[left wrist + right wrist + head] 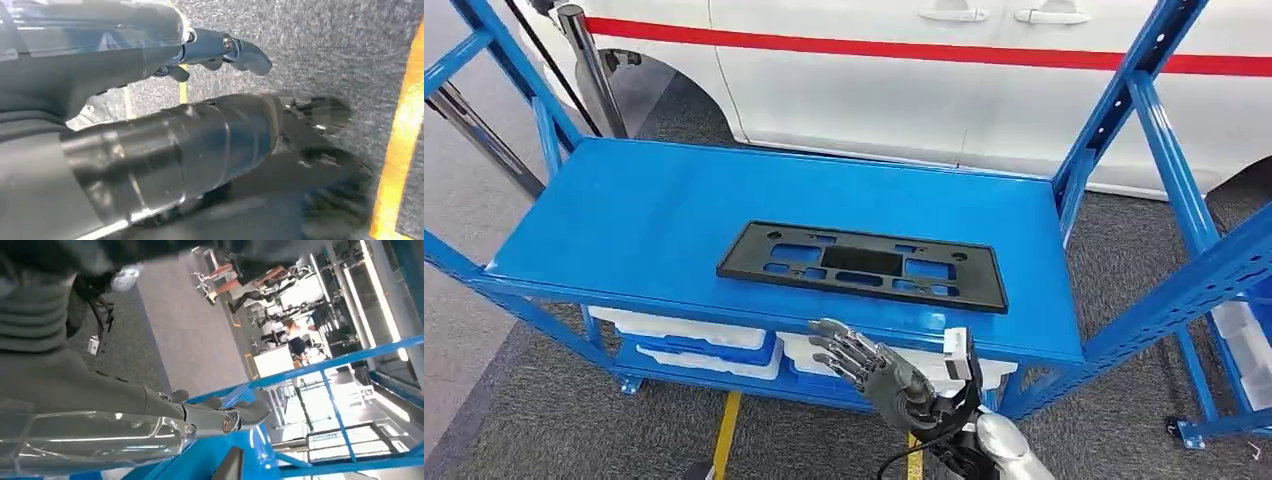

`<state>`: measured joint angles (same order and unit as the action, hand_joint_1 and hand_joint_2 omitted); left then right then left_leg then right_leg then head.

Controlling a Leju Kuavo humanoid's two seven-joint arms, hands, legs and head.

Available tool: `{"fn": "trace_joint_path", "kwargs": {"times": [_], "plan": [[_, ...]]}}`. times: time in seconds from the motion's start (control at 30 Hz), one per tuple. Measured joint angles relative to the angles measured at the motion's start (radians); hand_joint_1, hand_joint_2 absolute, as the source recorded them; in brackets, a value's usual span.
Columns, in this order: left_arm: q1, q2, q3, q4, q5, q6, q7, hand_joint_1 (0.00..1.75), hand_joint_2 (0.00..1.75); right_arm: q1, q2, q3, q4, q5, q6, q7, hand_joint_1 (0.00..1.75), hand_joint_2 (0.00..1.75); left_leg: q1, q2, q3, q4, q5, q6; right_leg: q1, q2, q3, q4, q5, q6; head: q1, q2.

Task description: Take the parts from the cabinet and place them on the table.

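— Item: blue shelf (624, 215), top board?
— One black plastic frame part (862, 266), lying flat, near the front edge.
— Lower level?
— White trays (686, 330), side by side.

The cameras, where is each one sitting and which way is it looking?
Head view: high on the robot, looking forward and down at the blue metal shelf bearing a flat black plastic frame; the right hand rises from below.
Left wrist view: behind the left hand, looking down at grey carpet floor.
Right wrist view: behind the right hand, facing out past the shelf's blue rails into the hall.
Head and right wrist views share the right hand and the blue shelf.
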<state>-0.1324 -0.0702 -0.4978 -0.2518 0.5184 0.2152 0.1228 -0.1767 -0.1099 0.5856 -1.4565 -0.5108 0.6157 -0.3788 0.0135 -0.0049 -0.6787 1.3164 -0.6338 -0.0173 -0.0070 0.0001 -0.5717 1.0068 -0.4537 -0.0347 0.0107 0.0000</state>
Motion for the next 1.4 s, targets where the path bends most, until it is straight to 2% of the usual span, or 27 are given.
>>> {"fn": "trace_joint_path", "kwargs": {"times": [0.03,0.07,0.13,0.2,0.3,0.37,0.4,0.47,0.5,0.53,0.57,0.63,0.67,0.7,0.77,0.87,0.9,0.97,1.0,1.03,1.07,1.13,1.17,1.2,1.3,1.33,1.4], "plan": [[0.004,0.0,0.0,0.0,0.0,0.0,0.0,0.0,0.0,0.0,0.0,0.0,0.0,0.0,-0.003,0.002,0.0,1.75,0.0,0.0,-0.008,-0.013,0.032,0.0,0.0,0.002,0.005,0.0,-0.004,0.001,0.001,0.0],[0.005,0.0,0.0,0.0,0.0,0.0,0.0,0.0,0.0,0.0,0.0,0.0,0.0,0.0,-0.006,0.003,0.0,1.75,0.0,0.0,0.007,-0.071,0.086,0.002,0.0,0.005,0.013,0.001,-0.01,0.002,0.0,0.0],[0.005,0.0,0.001,0.0,0.0,0.0,0.0,0.0,0.0,-0.001,0.0,0.0,0.0,0.0,-0.006,0.005,0.0,1.75,0.0,0.001,0.072,-0.251,0.203,0.01,0.0,0.005,0.03,0.004,-0.024,0.009,0.001,0.0],[0.002,0.0,0.002,0.0,0.0,0.0,0.0,0.0,0.0,-0.002,0.0,0.0,0.0,0.0,-0.008,0.005,0.0,1.75,-0.007,-0.001,0.092,-0.302,0.192,0.022,0.009,0.007,0.027,0.013,-0.034,0.022,0.0,0.0],[0.006,0.0,0.004,0.0,-0.001,0.004,-0.004,0.0,0.0,-0.002,0.0,0.0,0.0,0.026,-0.036,0.017,0.0,1.75,-0.007,-0.003,0.09,-0.3,0.192,0.036,0.008,0.005,0.029,0.007,-0.035,0.036,0.001,0.0],[0.008,0.001,0.006,0.0,0.001,0.002,-0.017,0.0,0.0,-0.005,-0.002,0.0,0.0,0.09,-0.096,0.017,0.0,1.75,0.0,-0.001,0.098,-0.313,0.196,0.048,0.004,0.004,0.016,0.045,-0.064,0.047,0.002,0.0],[0.009,0.002,0.008,0.0,0.003,-0.002,-0.023,0.0,0.0,-0.009,-0.005,0.001,0.001,0.131,-0.131,0.017,0.0,1.75,0.0,-0.001,0.098,-0.313,0.196,0.054,0.002,0.004,-0.014,0.106,-0.1,0.051,0.002,0.0],[0.015,0.003,0.016,0.0,0.011,-0.007,-0.035,0.0,0.0,-0.015,-0.013,0.007,0.008,0.207,-0.209,0.021,0.0,1.75,-0.001,0.0,0.098,-0.313,0.193,0.057,-0.002,0.004,-0.096,0.264,-0.167,0.057,0.002,0.0],[0.02,0.005,0.022,0.002,0.011,-0.009,-0.04,0.0,0.0,-0.018,-0.017,0.013,0.012,0.238,-0.239,0.021,0.0,1.75,-0.001,0.0,0.098,-0.312,0.192,0.057,-0.003,0.003,-0.128,0.316,-0.174,0.059,0.002,0.0],[0.024,0.006,0.024,0.002,0.012,-0.011,-0.043,0.0,0.0,-0.022,-0.023,0.019,0.016,0.274,-0.268,0.019,0.0,1.75,-0.001,0.0,0.1,-0.311,0.19,0.056,-0.005,0.003,-0.131,0.31,-0.152,0.06,0.002,0.0],[0.03,0.008,0.025,0.003,0.015,-0.01,-0.049,0.0,0.0,-0.029,-0.028,0.026,0.019,0.317,-0.305,0.019,0.0,1.75,-0.001,-0.001,0.103,-0.311,0.188,0.055,-0.007,0.003,-0.111,0.258,-0.109,0.058,0.002,0.0],[0.039,0.008,0.03,0.003,0.022,-0.007,-0.061,0.0,0.0,-0.05,-0.036,0.041,0.019,0.434,-0.394,0.022,0.0,1.75,0.0,-0.002,0.111,-0.308,0.182,0.049,-0.007,0.003,-0.035,0.087,-0.013,0.052,0.002,0.0],[0.043,0.008,0.034,0.004,0.025,-0.006,-0.068,0.0,0.0,-0.061,-0.042,0.052,0.019,0.501,-0.443,0.028,0.0,1.75,-0.001,-0.002,0.112,-0.308,0.179,0.046,-0.006,0.002,-0.011,0.029,-0.007,0.046,0.002,0.0],[0.044,0.008,0.038,0.006,0.032,-0.006,-0.079,0.0,0.0,-0.073,-0.047,0.065,0.019,0.61,-0.515,0.034,0.0,1.75,-0.007,-0.002,0.107,-0.302,0.176,0.04,0.001,0.004,-0.007,0.014,-0.012,0.043,0.001,0.0],[0.054,0.01,0.051,0.011,0.04,-0.005,-0.097,0.0,0.0,-0.093,-0.056,0.1,0.02,0.823,-0.635,0.051,0.0,1.75,-0.006,-0.002,0.109,-0.309,0.179,0.03,0.004,0.006,-0.01,0.019,-0.013,0.036,0.002,0.0],[0.067,0.01,0.058,0.017,0.043,-0.003,-0.108,0.0,0.0,-0.12,-0.067,0.148,0.022,0.989,-0.719,0.083,0.0,1.75,-0.003,-0.001,0.106,-0.29,0.159,0.014,-0.006,0.006,0.0,0.004,-0.006,0.017,0.002,0.0],[0.069,0.01,0.063,0.018,0.043,-0.002,-0.109,0.0,0.0,-0.133,-0.068,0.164,0.024,1.039,-0.747,0.095,0.0,1.75,-0.003,-0.001,0.075,-0.224,0.118,0.011,-0.006,0.004,-0.001,0.004,-0.007,0.008,0.001,0.0],[0.073,0.01,0.07,0.021,0.045,-0.002,-0.109,0.0,0.0,-0.147,-0.071,0.188,0.031,1.115,-0.794,0.117,0.0,1.75,-0.002,-0.001,-0.008,-0.061,0.046,0.005,-0.003,0.0,-0.001,0.004,-0.009,0.005,0.001,0.0],[0.075,0.01,0.072,0.022,0.046,-0.001,-0.109,0.0,0.0,-0.152,-0.074,0.199,0.037,1.157,-0.824,0.131,0.0,1.75,-0.002,-0.001,-0.039,-0.003,0.034,0.003,-0.001,-0.001,-0.001,0.006,-0.01,0.003,0.001,0.0],[0.078,0.01,0.073,0.023,0.047,-0.001,-0.109,0.0,0.0,-0.157,-0.076,0.209,0.042,1.19,-0.849,0.14,0.0,1.75,-0.002,0.0,-0.049,0.008,0.045,0.004,0.0,-0.001,0.0,0.007,-0.011,0.002,0.002,0.0],[0.081,0.01,0.074,0.025,0.047,-0.001,-0.109,0.0,0.0,-0.161,-0.078,0.217,0.047,1.221,-0.874,0.152,0.0,1.75,-0.002,0.0,-0.035,-0.027,0.078,0.006,0.001,0.0,0.001,0.009,-0.013,0.001,0.001,0.0],[0.083,0.012,0.077,0.027,0.05,0.0,-0.109,0.0,0.0,-0.172,-0.081,0.235,0.058,1.29,-0.934,0.178,0.0,1.75,-0.003,0.0,0.045,-0.2,0.176,0.018,0.003,0.003,0.008,0.013,-0.02,0.003,0.001,0.0],[0.084,0.014,0.079,0.028,0.051,0.0,-0.11,0.0,0.0,-0.178,-0.082,0.241,0.064,1.318,-0.96,0.189,0.0,1.75,-0.005,0.0,0.079,-0.28,0.197,0.027,0.003,0.003,0.009,0.014,-0.024,0.006,0.002,0.0],[0.084,0.017,0.081,0.031,0.052,0.0,-0.111,0.0,0.0,-0.186,-0.083,0.248,0.072,1.335,-0.979,0.196,0.0,1.75,-0.011,0.0,0.092,-0.297,0.185,0.031,0.013,0.003,0.005,0.02,-0.028,0.012,0.002,0.0],[0.084,0.017,0.086,0.031,0.054,0.0,-0.111,0.0,0.0,-0.197,-0.088,0.267,0.087,1.352,-0.993,0.203,0.0,1.75,-0.014,-0.002,0.089,-0.299,0.186,0.035,0.007,0.003,0.006,0.012,-0.024,0.024,0.002,0.0],[0.086,0.017,0.088,0.032,0.054,0.0,-0.111,0.0,0.0,-0.201,-0.088,0.27,0.09,1.353,-0.994,0.205,0.0,1.75,-0.004,-0.002,0.095,-0.312,0.191,0.043,0.014,0.004,0.01,0.012,-0.026,0.032,0.002,0.0],[0.089,0.016,0.091,0.032,0.054,-0.001,-0.111,0.0,0.0,-0.207,-0.093,0.274,0.096,1.353,-0.996,0.206,0.0,1.75,-0.001,0.001,0.108,-0.327,0.197,0.05,0.009,0.003,-0.006,0.057,-0.06,0.044,0.003,0.0]]}}
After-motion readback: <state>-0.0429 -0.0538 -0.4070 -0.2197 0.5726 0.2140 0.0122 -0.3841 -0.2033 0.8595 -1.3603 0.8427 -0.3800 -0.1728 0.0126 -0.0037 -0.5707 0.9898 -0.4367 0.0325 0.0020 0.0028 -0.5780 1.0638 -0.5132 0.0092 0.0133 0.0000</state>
